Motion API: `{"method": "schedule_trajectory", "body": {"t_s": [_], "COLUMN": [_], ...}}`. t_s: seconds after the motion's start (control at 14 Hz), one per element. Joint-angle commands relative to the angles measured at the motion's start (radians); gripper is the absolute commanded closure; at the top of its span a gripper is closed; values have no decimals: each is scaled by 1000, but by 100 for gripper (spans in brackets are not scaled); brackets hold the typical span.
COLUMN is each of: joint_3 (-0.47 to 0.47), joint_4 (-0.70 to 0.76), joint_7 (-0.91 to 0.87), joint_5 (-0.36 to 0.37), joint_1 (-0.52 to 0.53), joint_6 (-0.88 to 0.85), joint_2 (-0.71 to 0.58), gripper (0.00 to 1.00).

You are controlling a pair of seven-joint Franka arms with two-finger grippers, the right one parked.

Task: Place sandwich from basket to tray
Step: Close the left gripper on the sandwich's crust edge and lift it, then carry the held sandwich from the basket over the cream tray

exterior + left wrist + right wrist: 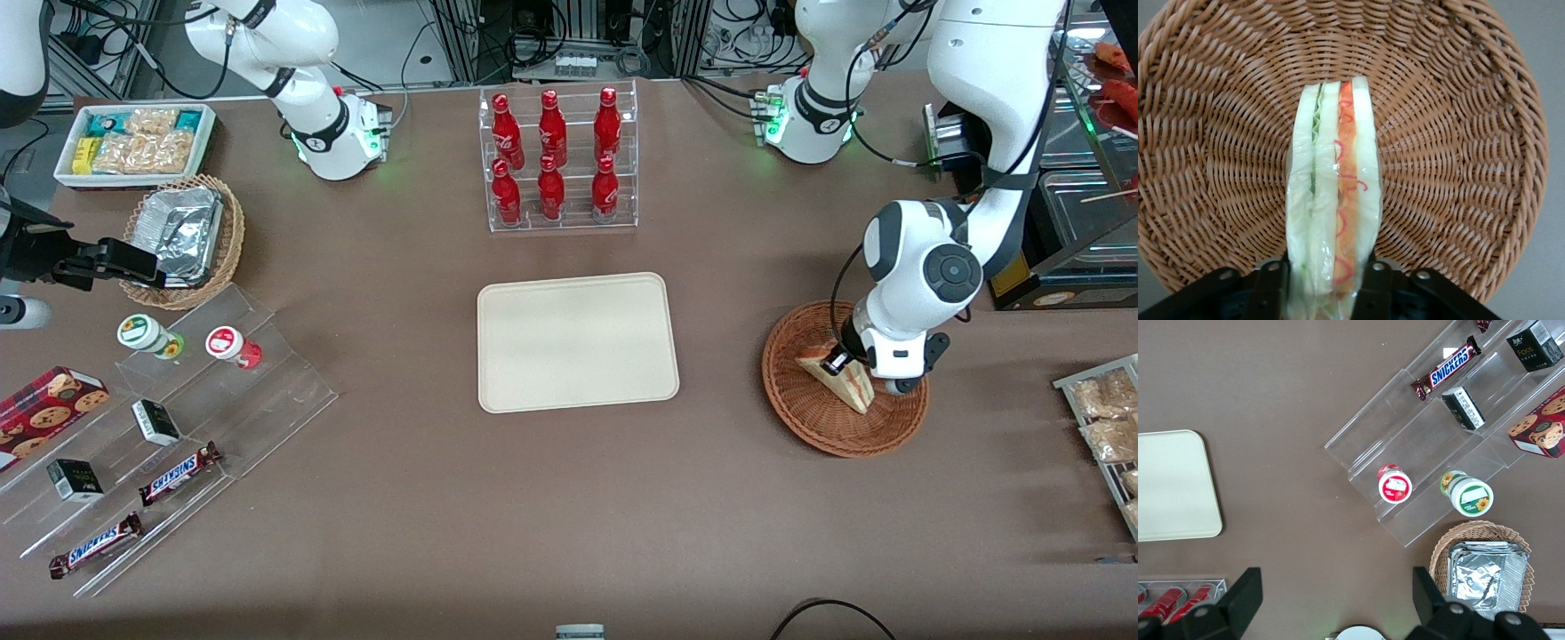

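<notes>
The sandwich, a wrapped wedge of white bread with green and red-orange filling, lies in the reddish-brown wicker basket toward the working arm's end of the table. My left gripper is down in the basket, shut on the sandwich's wide end. In the left wrist view the sandwich stands on edge between the two black fingers, which press the wrap on both sides, with the basket under it. The cream tray lies bare at mid-table, beside the basket.
A clear rack of red bottles stands farther from the front camera than the tray. A wire rack of snack packets and a glass cabinet flank the basket. An acrylic stand with snacks sits toward the parked arm's end.
</notes>
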Motion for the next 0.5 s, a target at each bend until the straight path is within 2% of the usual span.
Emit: {"method": "schedule_trajectory", "body": {"t_s": [0.0, 0.29, 0.43], "joint_3": [2, -50, -124], "joint_4": [31, 240, 395], "joint_7": [-8, -2, -2], "joint_5": [53, 78, 86], "joint_1": [-9, -23, -24], "joint_6": [-51, -387, -541], "joint_2": [-27, -73, -59], "gripper": [100, 100, 100]}}
